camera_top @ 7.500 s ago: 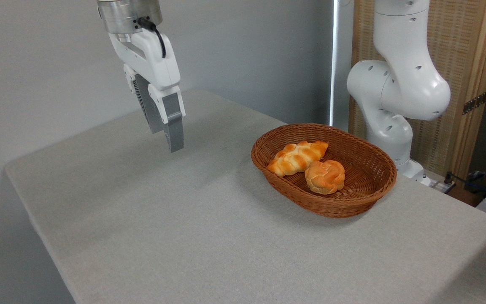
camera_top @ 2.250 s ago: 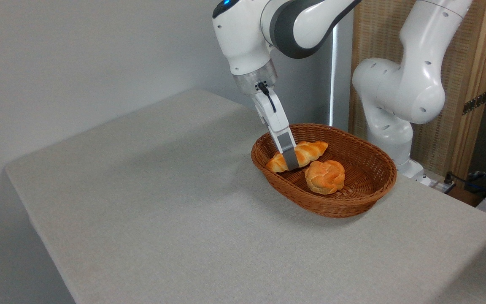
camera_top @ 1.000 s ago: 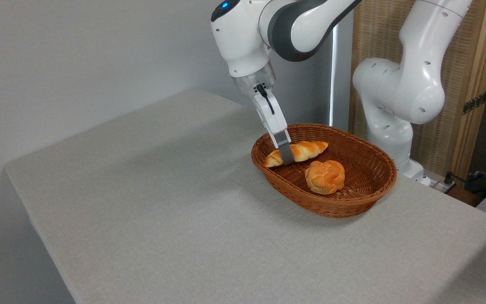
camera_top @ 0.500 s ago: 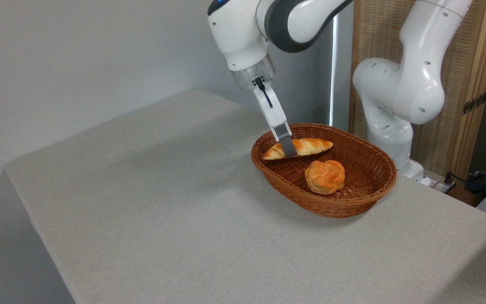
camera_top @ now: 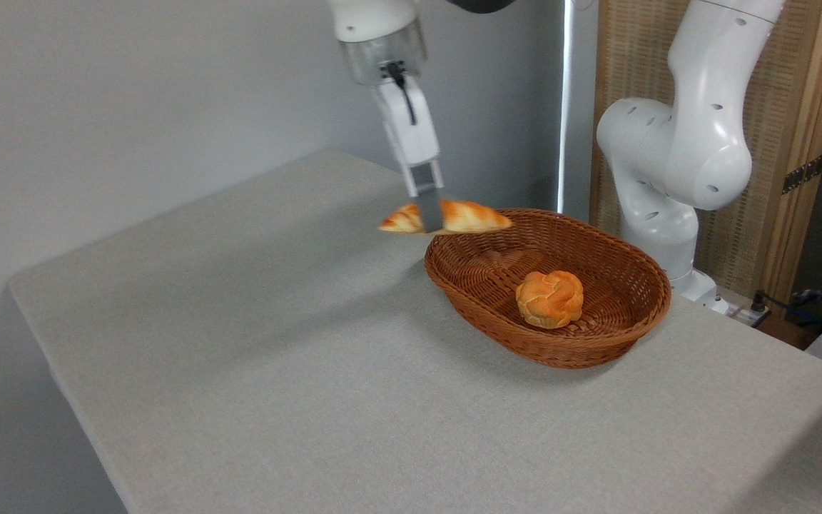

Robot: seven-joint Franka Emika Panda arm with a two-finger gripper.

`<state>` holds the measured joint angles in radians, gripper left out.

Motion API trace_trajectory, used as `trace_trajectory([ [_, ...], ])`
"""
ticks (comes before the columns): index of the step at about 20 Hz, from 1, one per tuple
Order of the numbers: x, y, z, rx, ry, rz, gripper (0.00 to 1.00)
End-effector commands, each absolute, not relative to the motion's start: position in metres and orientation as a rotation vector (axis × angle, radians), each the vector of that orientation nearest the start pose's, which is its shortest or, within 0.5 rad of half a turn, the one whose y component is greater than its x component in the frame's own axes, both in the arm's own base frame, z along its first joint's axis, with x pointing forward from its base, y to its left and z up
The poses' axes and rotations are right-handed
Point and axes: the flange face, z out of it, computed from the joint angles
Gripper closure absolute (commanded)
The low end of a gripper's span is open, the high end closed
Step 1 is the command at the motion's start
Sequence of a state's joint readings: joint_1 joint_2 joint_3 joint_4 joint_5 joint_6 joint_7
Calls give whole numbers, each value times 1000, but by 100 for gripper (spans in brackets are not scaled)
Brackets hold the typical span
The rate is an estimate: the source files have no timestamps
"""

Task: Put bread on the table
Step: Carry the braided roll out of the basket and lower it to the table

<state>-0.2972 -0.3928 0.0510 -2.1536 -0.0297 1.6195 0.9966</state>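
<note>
**One loaf is hanging in the air beside the basket**

One piece of bread (camera_top: 464,216) is hanging above the table (camera_top: 275,343), just outside the basket (camera_top: 596,343) at about its 10 o'clock edge. It is lying almost level, with one pointed end toward 9 o'clock and the other end reaching over the wicker rim toward 3 o'clock. The gripper (camera_top: 430,218) is clamped on it near the middle, a little toward the 9 o'clock end, and only the near grey finger is showing; the far one is hiding behind the loaf. A round bun (camera_top: 549,298) is sitting alone inside the basket, well apart from the loaf.

I am judging that the main danger is a slip. The fingers are narrow and the loaf is long, so it could be turning in the grasp or dropping if the arm is swinging fast. The 3 o'clock end is hanging close to the rim, and a descent started too early could be catching it on the wicker or letting the loaf fall back inside. Opening from this height could make the loaf bounce or roll on the fabric.

The arm is coming down from 12 o'clock, with the wrist nearly vertical and the fingers leaning slightly toward 5 o'clock. The base is standing at 3 o'clock, behind the basket.
</note>
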Motion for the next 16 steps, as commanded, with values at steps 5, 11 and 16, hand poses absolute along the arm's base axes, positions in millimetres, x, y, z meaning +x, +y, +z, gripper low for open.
trace_trajectory([
  [5,537,-126,537,-2841,1663,-158,69],
  [11,573,-163,483,-2848,1588,-198,55],
  [16,588,-173,456,-2851,1541,-232,25],
])
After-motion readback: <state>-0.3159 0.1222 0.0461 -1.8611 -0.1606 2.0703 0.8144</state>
